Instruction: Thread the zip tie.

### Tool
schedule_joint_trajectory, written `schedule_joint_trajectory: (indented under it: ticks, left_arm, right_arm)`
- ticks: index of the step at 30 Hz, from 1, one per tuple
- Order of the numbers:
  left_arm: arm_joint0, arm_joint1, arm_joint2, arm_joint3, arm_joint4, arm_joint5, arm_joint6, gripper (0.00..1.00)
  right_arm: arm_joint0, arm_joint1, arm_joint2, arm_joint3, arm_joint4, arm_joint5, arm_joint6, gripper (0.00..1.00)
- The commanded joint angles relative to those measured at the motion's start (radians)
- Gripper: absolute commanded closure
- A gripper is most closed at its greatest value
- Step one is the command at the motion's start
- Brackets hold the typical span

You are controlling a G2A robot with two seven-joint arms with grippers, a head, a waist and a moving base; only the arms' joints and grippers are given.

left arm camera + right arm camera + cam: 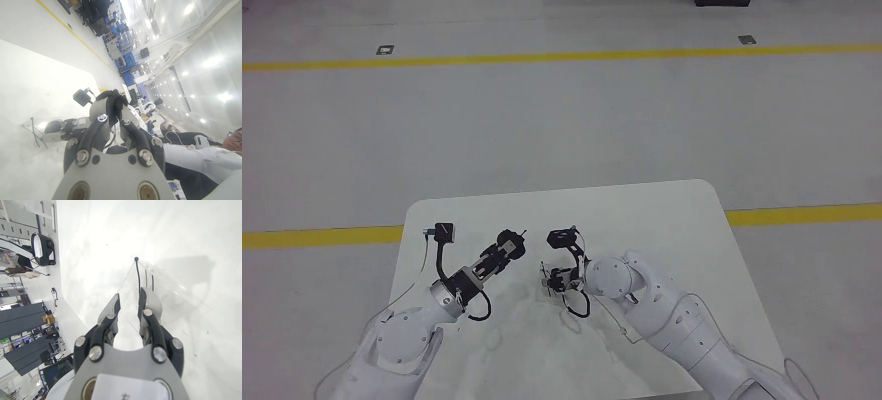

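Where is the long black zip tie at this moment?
In the right wrist view, the black zip tie runs out from beside a finger of the open right gripper, next to two other ties inside clear packaging, over the white table.

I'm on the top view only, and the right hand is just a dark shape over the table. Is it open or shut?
Observer: Open. In the right wrist view the right hand has its fingers apart, with a clear gap between them.
Operator: Is a zip tie near it?
Observer: Yes. A black zip tie lies just ahead of the fingers, head at the far end, against a clear plastic piece.
Operator: Just one?
Observer: Two more thin black strands show beside it. I cannot tell whether they are ties or reflections.
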Motion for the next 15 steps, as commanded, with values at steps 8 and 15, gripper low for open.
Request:
schedule_joint_trajectory:
  ticks: [8, 15]
  left_arm:
    - [0.000, 0.000, 0.000, 0.000, 0.000, 0.000, 0.000, 1.00]
    - [0.000, 0.000, 0.000, 0.000, 0.000, 0.000, 0.000, 1.00]
  right_arm:
    - [0.011, -0.008, -0.022, 0.018, -0.015, 0.019, -0.008, 0.78]
    - [0.021, -0.016, -0.043, 0.034, -0.037, 0.034, -0.023, 0.82]
